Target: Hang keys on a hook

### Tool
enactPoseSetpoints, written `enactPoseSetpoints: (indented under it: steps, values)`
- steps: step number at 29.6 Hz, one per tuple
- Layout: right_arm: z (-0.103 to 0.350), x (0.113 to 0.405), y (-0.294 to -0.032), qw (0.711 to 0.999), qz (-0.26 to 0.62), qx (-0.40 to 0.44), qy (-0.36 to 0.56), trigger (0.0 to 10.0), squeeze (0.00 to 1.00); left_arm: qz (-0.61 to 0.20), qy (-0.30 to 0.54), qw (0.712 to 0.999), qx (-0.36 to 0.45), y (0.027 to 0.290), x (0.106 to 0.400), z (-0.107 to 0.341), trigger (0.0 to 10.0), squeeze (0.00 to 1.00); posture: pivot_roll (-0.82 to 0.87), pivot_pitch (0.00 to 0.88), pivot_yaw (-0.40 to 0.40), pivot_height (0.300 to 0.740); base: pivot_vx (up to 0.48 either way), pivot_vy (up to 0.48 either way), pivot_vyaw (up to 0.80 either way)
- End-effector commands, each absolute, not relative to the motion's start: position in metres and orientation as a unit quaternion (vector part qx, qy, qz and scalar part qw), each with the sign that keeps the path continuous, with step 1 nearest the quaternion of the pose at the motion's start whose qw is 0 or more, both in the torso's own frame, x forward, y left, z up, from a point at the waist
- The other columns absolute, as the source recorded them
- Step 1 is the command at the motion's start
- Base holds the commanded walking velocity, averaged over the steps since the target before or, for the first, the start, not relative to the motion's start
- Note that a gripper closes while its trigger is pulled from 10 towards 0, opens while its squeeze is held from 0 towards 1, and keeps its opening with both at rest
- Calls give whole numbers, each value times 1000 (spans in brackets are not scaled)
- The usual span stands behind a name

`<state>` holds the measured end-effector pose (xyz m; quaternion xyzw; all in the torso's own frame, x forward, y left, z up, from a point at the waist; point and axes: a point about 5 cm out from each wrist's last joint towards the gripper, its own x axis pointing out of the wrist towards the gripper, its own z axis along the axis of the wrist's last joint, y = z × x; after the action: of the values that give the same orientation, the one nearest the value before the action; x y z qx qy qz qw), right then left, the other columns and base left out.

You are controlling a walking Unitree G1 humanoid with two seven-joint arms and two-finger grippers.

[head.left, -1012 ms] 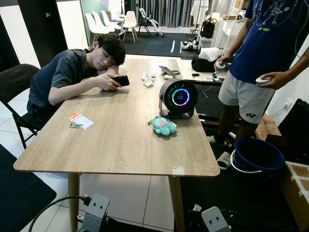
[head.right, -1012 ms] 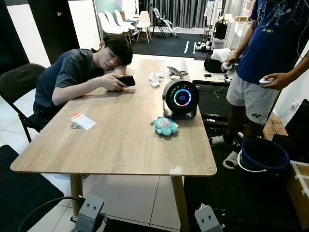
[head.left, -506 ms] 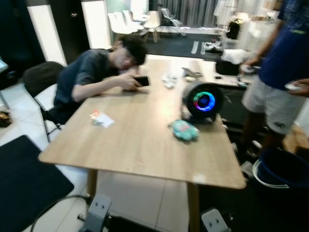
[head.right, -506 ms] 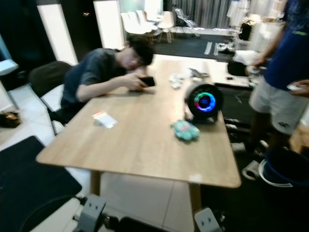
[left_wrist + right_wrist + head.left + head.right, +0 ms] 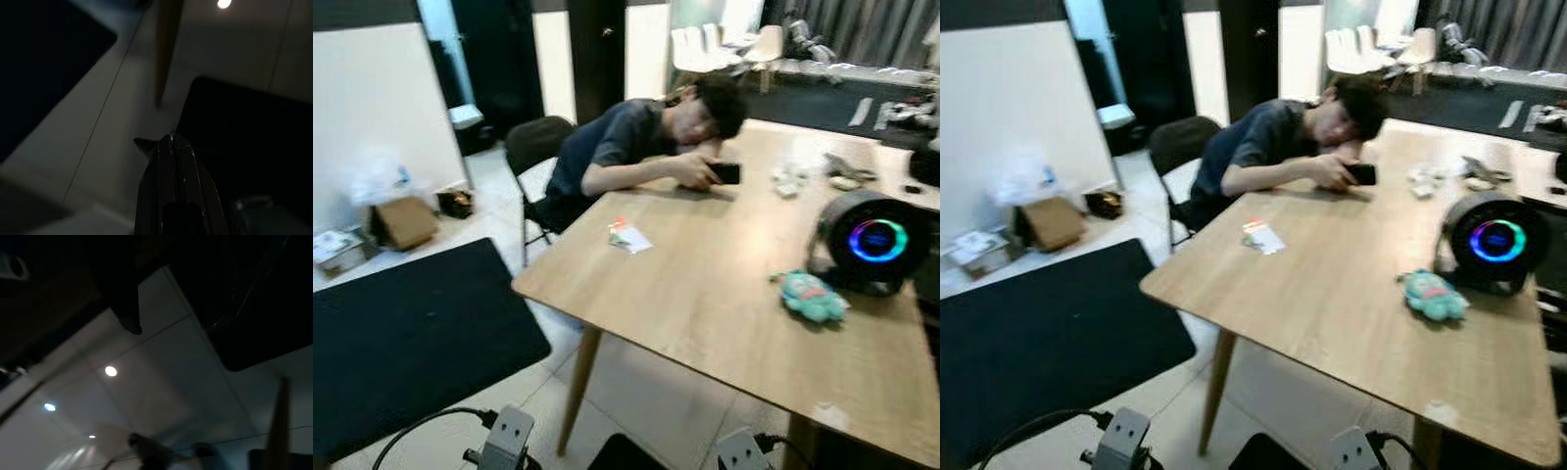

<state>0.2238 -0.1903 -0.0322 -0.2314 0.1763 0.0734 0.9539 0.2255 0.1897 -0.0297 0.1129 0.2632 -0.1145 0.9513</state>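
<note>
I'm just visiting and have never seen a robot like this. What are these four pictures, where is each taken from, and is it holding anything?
The machine is a walking humanoid with two arms, each ending in two long black fingers.

The two bright pictures come from its head cameras, looking down at a wooden table. On it lie a small bunch of keys beside a white card, a teal plush toy and a round black gadget with a glowing ring. A person leans on the far side, holding a phone.

The two dark pictures come from wrist cameras. The left gripper hangs over the tiled floor, fingers pressed together, holding nothing. The right wrist view is too dark and blurred to judge its fingers.
</note>
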Motion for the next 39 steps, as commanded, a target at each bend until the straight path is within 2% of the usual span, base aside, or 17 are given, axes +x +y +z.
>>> enactPoseSetpoints:
  steps: [1,10,20,39]
  values:
    - [-35,219,-193,951,76,-235,186,10000,0,-129,284,942,127,192,217,-37,10000,0,33,97,12,740,0,0,800]
    - [-37,218,-192,949,77,-237,191,10000,0,-165,357,911,127,200,187,-59,10000,0,35,90,17,740,0,0,787]
    - [-40,214,-193,948,76,-239,197,10000,0,-119,438,883,120,224,152,-78,10000,0,39,89,26,740,0,0,770]
    - [-40,215,-189,948,80,-236,196,10000,0,-45,447,889,88,239,150,-79,10000,0,57,99,31,740,0,0,754]
